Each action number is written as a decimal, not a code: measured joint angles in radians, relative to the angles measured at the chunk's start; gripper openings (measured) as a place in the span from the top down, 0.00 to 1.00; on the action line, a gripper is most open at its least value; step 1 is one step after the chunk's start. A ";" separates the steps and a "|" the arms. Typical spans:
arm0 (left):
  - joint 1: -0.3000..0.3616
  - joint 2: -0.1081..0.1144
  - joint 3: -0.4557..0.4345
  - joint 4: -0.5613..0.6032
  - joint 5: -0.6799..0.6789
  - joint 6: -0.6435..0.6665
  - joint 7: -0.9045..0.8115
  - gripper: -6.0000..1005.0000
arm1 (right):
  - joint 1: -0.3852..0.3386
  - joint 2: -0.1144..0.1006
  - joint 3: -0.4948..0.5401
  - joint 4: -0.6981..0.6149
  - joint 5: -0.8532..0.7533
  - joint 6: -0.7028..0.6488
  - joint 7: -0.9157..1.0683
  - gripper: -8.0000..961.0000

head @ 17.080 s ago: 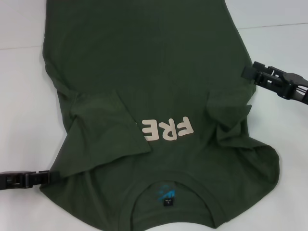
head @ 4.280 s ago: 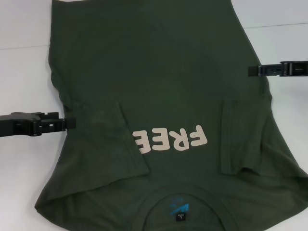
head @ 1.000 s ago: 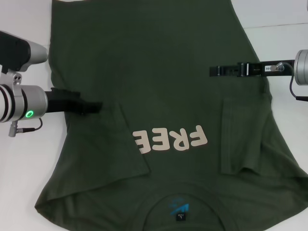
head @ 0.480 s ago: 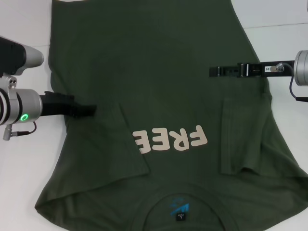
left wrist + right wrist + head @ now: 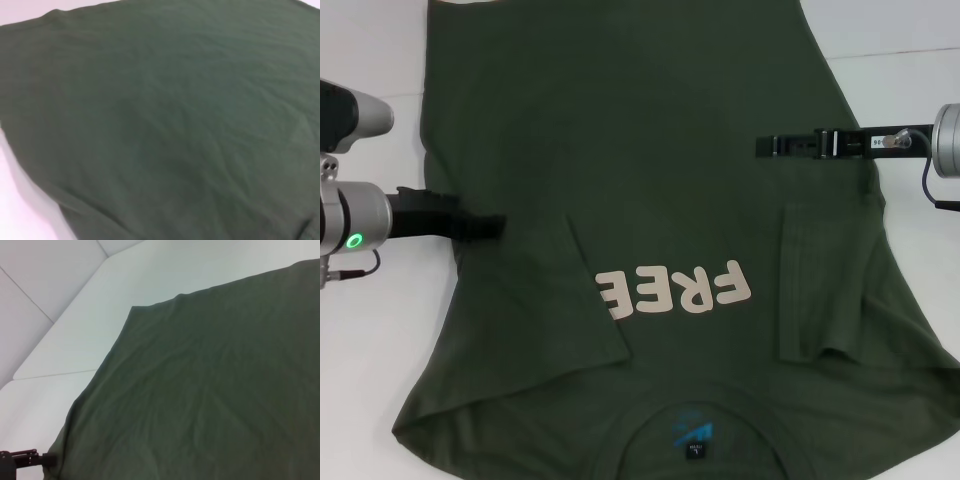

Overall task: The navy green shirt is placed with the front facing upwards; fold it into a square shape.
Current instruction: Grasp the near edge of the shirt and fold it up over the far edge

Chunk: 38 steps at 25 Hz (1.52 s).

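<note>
The navy green shirt (image 5: 660, 200) lies flat across the middle of the white bench (image 5: 370, 400), print side up, its collar at the bench's near edge and both sleeves folded inward onto the body. In the head view, the left gripper (image 5: 490, 226) reaches in from the bench's left side with its tip over the shirt's left edge; whether it is parted or closed I cannot tell. The right gripper (image 5: 767, 146) reaches in from the right side over the cloth, looking thin though it is open.

The left wrist view is filled with the shirt (image 5: 170, 120), lightly creased.

The right wrist view shows the shirt (image 5: 210, 390) spread on the bench (image 5: 100, 315), with the left gripper (image 5: 47, 460) at its left edge.
</note>
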<state>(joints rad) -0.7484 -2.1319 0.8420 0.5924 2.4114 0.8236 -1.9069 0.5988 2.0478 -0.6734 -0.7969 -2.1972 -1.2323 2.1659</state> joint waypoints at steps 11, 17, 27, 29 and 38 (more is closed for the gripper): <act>0.005 0.008 -0.007 0.019 0.049 0.001 -0.041 0.22 | -0.001 0.000 0.000 -0.001 0.003 0.006 0.000 0.07; 0.025 0.003 -0.012 0.052 0.045 0.001 -0.041 0.22 | -0.001 0.000 0.000 0.000 0.014 0.008 -0.003 0.07; 0.086 -0.024 -0.025 0.181 0.029 0.051 -0.056 0.22 | 0.000 0.000 0.000 0.003 0.027 0.017 -0.015 0.07; 0.110 -0.028 -0.025 0.219 0.005 0.080 -0.056 0.22 | -0.001 0.000 0.000 0.003 0.027 0.018 -0.015 0.07; 0.234 -0.033 -0.027 0.349 -0.152 0.302 -0.001 0.22 | -0.012 -0.001 0.009 0.004 0.028 0.011 -0.030 0.07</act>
<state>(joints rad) -0.5140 -2.1652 0.8152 0.9414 2.2596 1.1256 -1.9084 0.5873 2.0470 -0.6641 -0.7930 -2.1694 -1.2214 2.1364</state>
